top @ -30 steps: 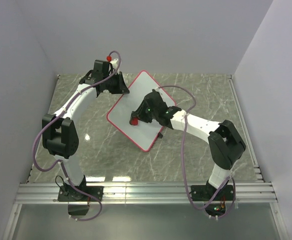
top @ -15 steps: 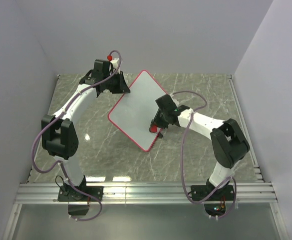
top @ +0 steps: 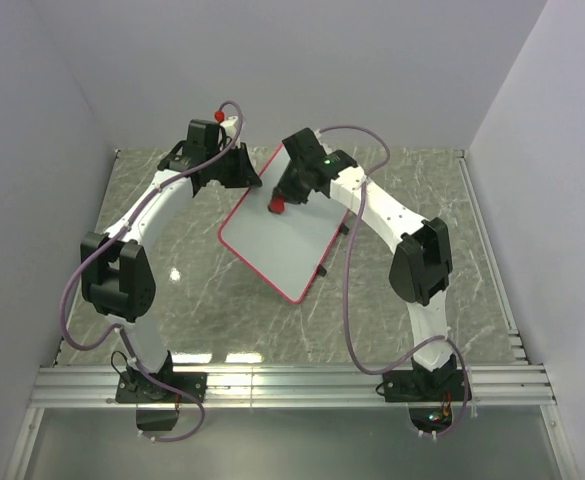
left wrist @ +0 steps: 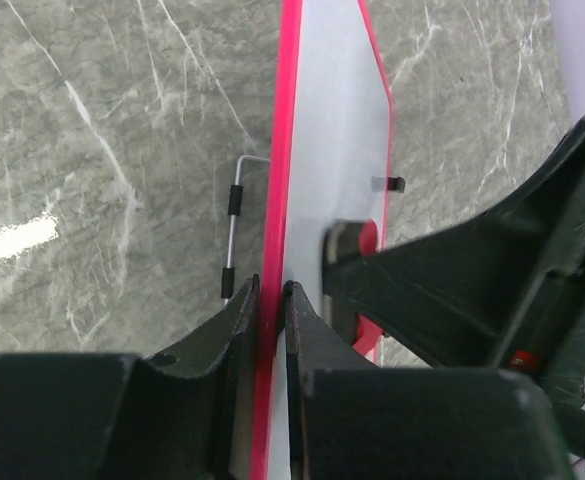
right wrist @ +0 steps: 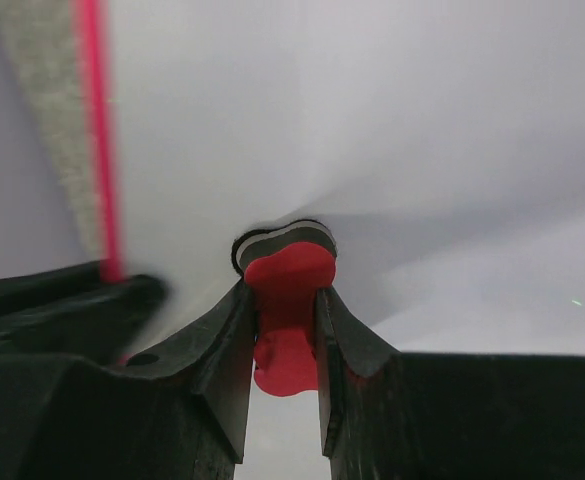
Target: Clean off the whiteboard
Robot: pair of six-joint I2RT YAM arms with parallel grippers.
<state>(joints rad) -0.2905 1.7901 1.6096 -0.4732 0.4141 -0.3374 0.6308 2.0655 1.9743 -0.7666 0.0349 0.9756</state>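
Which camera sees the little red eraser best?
The right wrist view: the eraser fills the middle, pinched by the right tool against the whiteboard. From the top it's a red dot; the left wrist shows a sliver.

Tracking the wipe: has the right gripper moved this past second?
Yes: the right gripper, holding the eraser, crossed the whiteboard to its far end, near the left gripper.

Grey marbled table (top: 202, 300) bearing whiteboard (top: 277, 240)

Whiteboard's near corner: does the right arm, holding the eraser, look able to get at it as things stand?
Probably yes. The right gripper holds the eraser against the whiteboard's far part; the surface toward that corner is bare, and the left gripper clamps only the far-left edge.
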